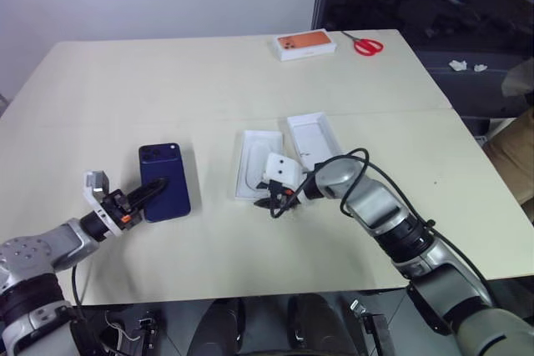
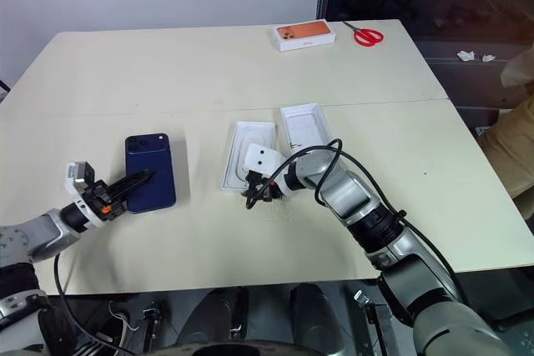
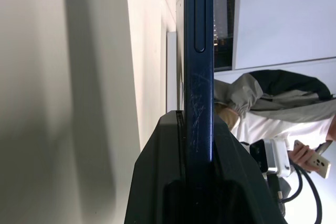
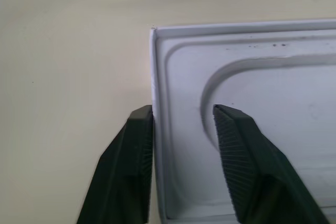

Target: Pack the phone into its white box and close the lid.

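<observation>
- table (image 1: 250, 81): pale cream; everything lies on it; a person's sleeve (image 3: 273, 95) shows beyond its edge in the left wrist view
- white box (image 1: 314, 139): lies open past the middle, towards the right side, just beside the tray; apart from both grippers
- tray (image 2: 249, 153): thin, white, with an oval recess; lies left of the white box; the right gripper (image 4: 181, 124) straddles its near corner, one finger outside the rim, the other inside on the recess; jaws half apart, not yet clenched on the rim
- phone (image 1: 163, 179): dark blue, camera cluster at its far end; lies flat on the left side of the table, well apart from the white box; the left gripper (image 1: 148, 193) is clamped on its left edge, fingers pinching the thin side, seen edge-on in the left wrist view
- orange box (image 1: 305, 44): at the far edge
- scissors (image 1: 365, 43): red handles, just beside the orange box
</observation>
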Tool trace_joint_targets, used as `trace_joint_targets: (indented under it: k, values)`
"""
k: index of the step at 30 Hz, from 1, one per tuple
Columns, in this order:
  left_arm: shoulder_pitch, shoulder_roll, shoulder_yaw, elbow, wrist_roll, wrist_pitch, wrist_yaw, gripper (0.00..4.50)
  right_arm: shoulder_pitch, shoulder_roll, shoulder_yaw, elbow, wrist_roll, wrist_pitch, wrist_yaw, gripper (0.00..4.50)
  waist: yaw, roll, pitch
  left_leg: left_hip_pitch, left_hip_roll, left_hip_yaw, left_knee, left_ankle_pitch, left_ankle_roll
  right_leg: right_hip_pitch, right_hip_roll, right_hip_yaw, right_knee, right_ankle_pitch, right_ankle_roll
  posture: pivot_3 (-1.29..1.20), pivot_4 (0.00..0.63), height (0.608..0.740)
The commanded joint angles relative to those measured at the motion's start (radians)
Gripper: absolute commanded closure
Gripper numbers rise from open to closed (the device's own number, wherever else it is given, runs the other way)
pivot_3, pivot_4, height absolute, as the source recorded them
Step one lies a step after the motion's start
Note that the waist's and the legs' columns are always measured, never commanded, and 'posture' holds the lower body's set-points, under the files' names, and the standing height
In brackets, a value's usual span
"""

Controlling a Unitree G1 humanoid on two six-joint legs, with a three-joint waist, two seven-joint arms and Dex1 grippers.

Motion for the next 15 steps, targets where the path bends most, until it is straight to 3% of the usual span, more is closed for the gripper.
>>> trace_joint_targets:
  k: [1,7,11,15]
  values:
    - [0.001,0.008,0.009,-0.034,-0.032,-0.010,-0.012,4.49,-0.005,0.005,0.000,-0.002,-0.003,-0.010,0.004,2.38,0.000,0.000,0.000,0.000,0.000,0.000,0.000,0.000,0.000,0.000,0.000,0.000,0.000,0.000,0.000,0.00,0.150,0.740]
    - [-0.001,0.007,-0.001,-0.038,-0.028,-0.018,-0.007,4.49,-0.005,0.008,0.009,0.014,-0.019,-0.038,0.009,2.38,0.000,0.000,0.000,0.000,0.000,0.000,0.000,0.000,0.000,0.000,0.000,0.000,0.000,0.000,0.000,0.00,0.150,0.740]
    - [0.002,0.007,-0.001,-0.041,-0.034,-0.015,-0.004,4.49,-0.006,0.010,0.009,0.019,-0.030,-0.050,0.007,3.63,-0.002,0.000,0.000,0.000,0.000,0.000,0.000,0.000,0.000,0.000,0.000,0.000,0.000,0.000,0.000,0.00,0.150,0.740]
    - [0.005,0.007,0.000,-0.047,-0.039,-0.009,-0.001,4.49,-0.006,0.014,0.004,0.019,-0.032,-0.050,0.008,3.63,-0.002,0.000,0.000,0.000,0.000,0.000,0.000,0.000,0.000,0.000,0.000,0.000,0.000,0.000,0.000,0.00,0.150,0.740]
